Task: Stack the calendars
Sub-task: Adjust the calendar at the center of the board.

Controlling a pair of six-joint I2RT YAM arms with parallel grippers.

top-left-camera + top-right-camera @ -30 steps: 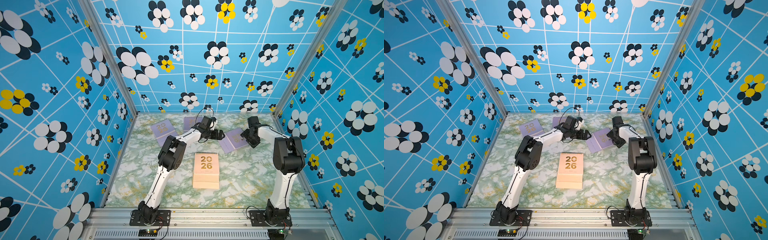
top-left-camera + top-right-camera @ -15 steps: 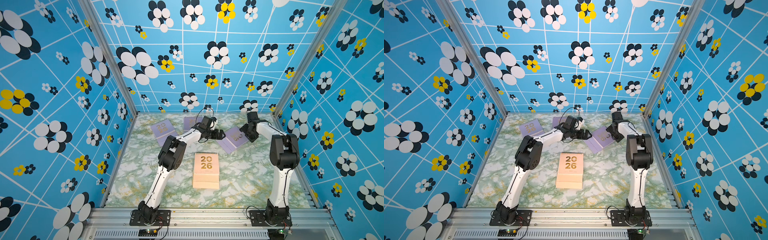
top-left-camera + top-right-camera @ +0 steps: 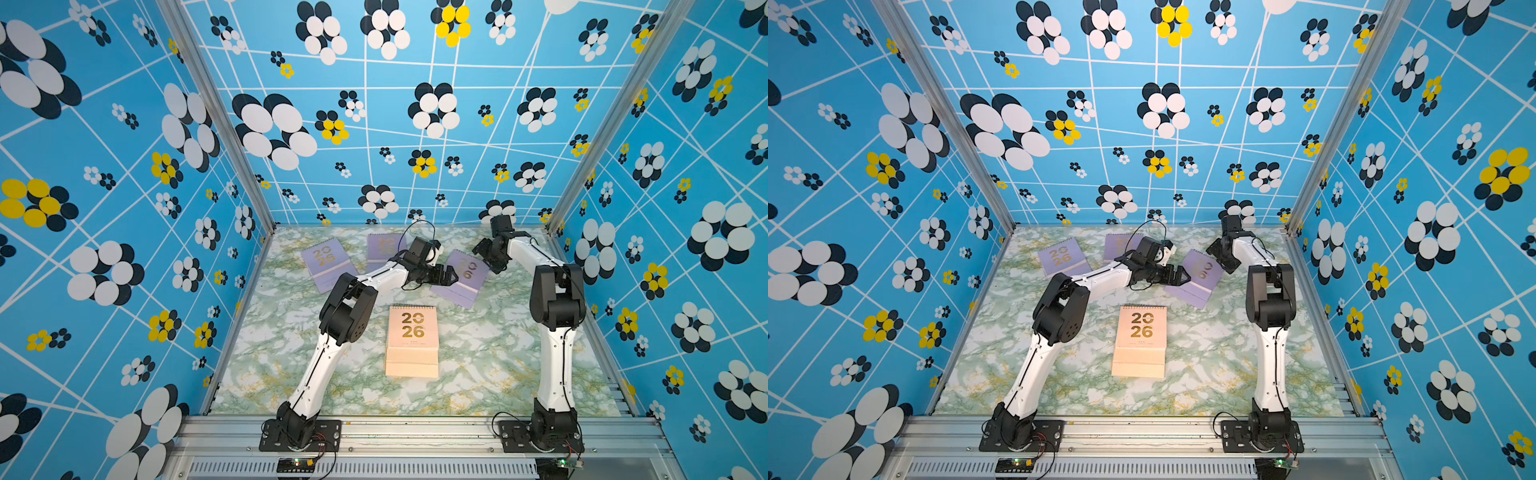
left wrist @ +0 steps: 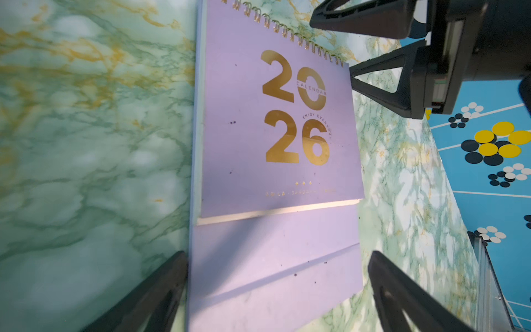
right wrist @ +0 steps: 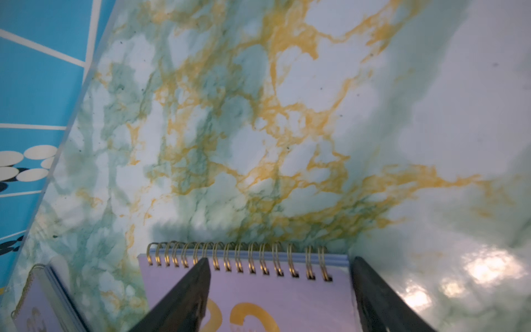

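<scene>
1. The right lilac calendar (image 3: 463, 274) lies flat and skewed, just right of upper centre in both top views. The middle lilac calendar (image 3: 384, 247) and the left lilac calendar (image 3: 328, 264) sit to its left. The peach calendar (image 3: 412, 340) is at frame centre, well apart.
2. The left gripper (image 4: 277, 255) is spread wide, straddling the right lilac calendar's base end and gripping nothing.
3. The right gripper (image 5: 280, 260) is also spread and empty, with one finger over the cover by the spiral binding (image 5: 238, 258).
4. Risks:
   - Both grippers crowd one calendar, so they may knock each other or shove it aside.
   - A finger could snag the wire.
   - If carried skewed, the calendar would land crooked on the peach calendar.
</scene>
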